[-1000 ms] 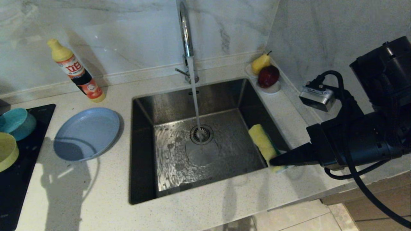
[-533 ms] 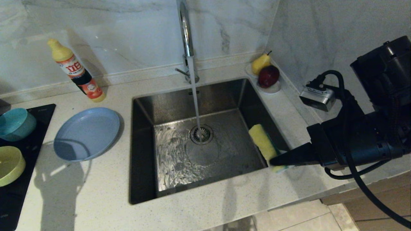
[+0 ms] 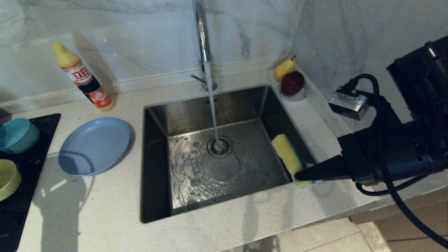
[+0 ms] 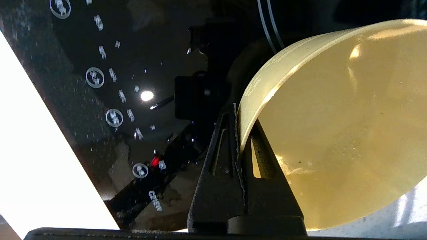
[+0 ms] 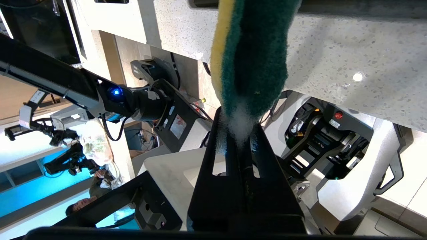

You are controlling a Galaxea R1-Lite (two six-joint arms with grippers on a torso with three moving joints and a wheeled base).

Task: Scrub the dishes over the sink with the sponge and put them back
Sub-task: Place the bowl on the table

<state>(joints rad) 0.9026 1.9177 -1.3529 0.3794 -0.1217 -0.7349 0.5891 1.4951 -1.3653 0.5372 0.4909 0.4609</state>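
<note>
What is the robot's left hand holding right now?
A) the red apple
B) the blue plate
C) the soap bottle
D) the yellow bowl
D: in the left wrist view the left gripper is pinched shut on the rim of the yellow bowl, over the black cooktop, while the blue plate lies untouched on the counter.

A detergent bottle (image 3: pixel 83 77) with a yellow cap and orange label stands in front of the marble wall (image 3: pixel 140 35) in the upper left of the frame. A white saucer (image 3: pixel 296 95) sits in the back corner at upper right, carrying a yellow pear (image 3: pixel 283 68) and a dark red apple (image 3: pixel 292 83) that touch each other. A black cooktop (image 3: pixel 24 196) fills the lower left edge, set into the speckled tabletop (image 3: pixel 105 210). Tiled floor (image 3: pixel 332 241) shows at the bottom right.
</note>
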